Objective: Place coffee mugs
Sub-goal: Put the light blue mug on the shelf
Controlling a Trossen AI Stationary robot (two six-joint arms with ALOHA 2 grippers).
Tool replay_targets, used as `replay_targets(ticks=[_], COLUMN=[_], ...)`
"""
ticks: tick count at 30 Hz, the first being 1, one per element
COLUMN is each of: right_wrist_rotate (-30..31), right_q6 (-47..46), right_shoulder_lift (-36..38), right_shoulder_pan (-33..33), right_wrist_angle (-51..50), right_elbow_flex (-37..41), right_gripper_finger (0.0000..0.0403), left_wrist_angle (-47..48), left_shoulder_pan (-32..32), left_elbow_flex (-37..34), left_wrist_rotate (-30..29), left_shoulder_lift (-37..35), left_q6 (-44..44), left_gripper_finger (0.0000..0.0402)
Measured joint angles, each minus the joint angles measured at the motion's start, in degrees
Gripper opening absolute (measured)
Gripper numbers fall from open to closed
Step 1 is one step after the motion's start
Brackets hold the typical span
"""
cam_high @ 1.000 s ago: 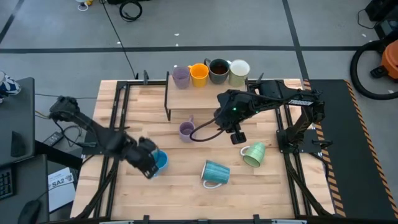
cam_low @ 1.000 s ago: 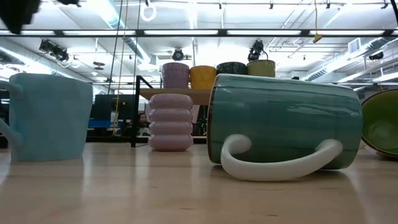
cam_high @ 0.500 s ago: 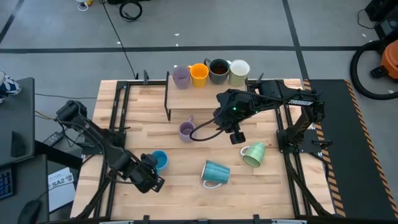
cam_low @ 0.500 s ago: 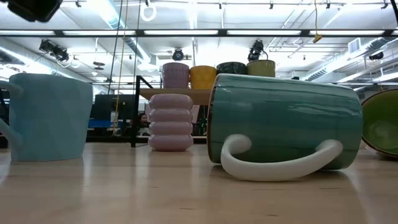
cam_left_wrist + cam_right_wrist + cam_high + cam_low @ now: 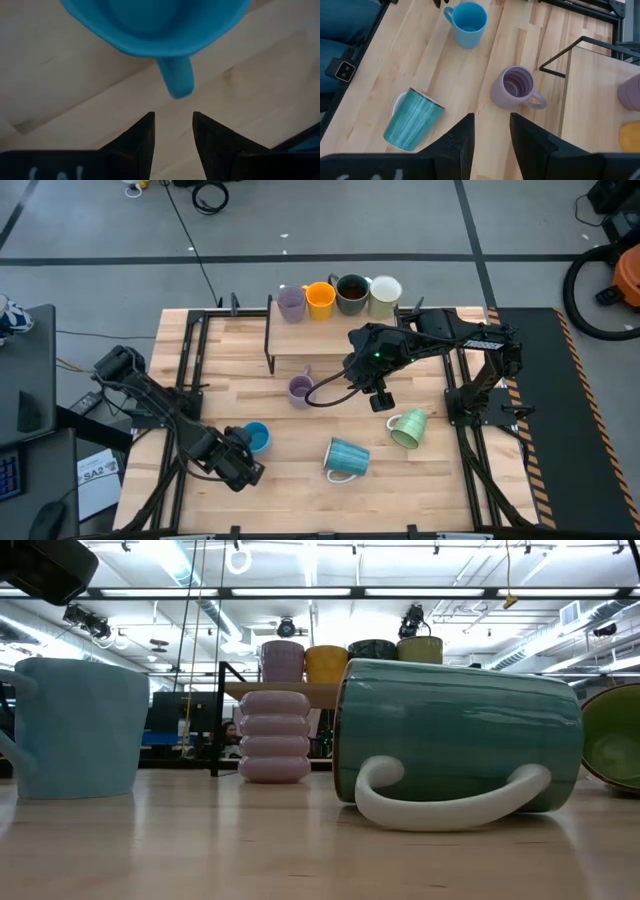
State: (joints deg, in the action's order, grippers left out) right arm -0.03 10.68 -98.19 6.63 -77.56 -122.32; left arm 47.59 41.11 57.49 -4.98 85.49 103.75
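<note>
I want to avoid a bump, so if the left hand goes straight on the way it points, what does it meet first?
Most likely the handle of the blue mug, which lies just ahead of the open left hand. How far off it is remains unclear.

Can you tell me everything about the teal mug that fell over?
The teal mug lies on its side on the bare wooden table, nearest the front edge. Its outside is streaky blue-green and shiny, like glazed ceramic, with a dark rim. Its white curved handle rests against the wood, as the low view shows. Nothing else touches it: the pale green mug lies apart to one side, the blue mug stands apart to the other, and neither tool is on it.
</note>
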Motion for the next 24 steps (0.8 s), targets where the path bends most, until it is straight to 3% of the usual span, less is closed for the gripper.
replay_targets(ticks=[24], right_wrist_rotate=[0.0], right_q6=[0.0], right_shoulder_lift=[0.0], right_shoulder_pan=[0.0], right_wrist_angle=[0.0], right_elbow_flex=[0.0], right_gripper_finger=[0.013], left_wrist_angle=[-0.2], left_shoulder_pan=[-0.1], left_elbow_flex=[0.0], left_wrist_rotate=[-3.1], left_shoulder_lift=[0.0], left_q6=[-1.4], left_gripper_finger=[0.0137])
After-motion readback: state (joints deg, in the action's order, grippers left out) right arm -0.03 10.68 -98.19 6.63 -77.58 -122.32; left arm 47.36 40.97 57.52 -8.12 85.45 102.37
